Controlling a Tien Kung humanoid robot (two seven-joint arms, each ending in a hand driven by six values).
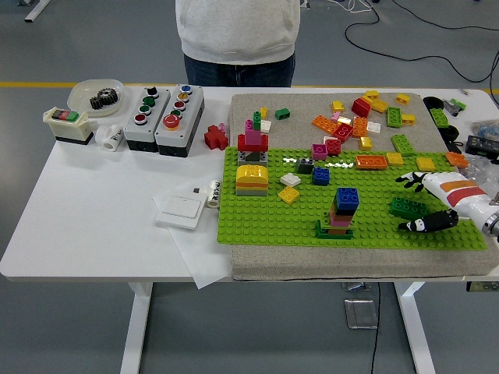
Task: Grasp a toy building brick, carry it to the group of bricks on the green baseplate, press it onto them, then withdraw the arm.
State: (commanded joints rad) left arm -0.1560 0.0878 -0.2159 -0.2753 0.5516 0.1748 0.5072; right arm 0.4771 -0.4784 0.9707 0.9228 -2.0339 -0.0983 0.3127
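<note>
Grey flooring with cables surrounds the white bench [93, 226], where a green baseplate [265, 222] lies on a grey mat. A person in a grey top stands at the far side, cut off at the chest. Entering from the right edge, the right hand [425, 204] has its wrist cropped; its fingers are spread wide, holding nothing. A dark green brick [408, 207] sits on the baseplate between thumb and fingers, whether touching them is unclear. The stacked bricks [341, 210] stand well to the hand's left.
</note>
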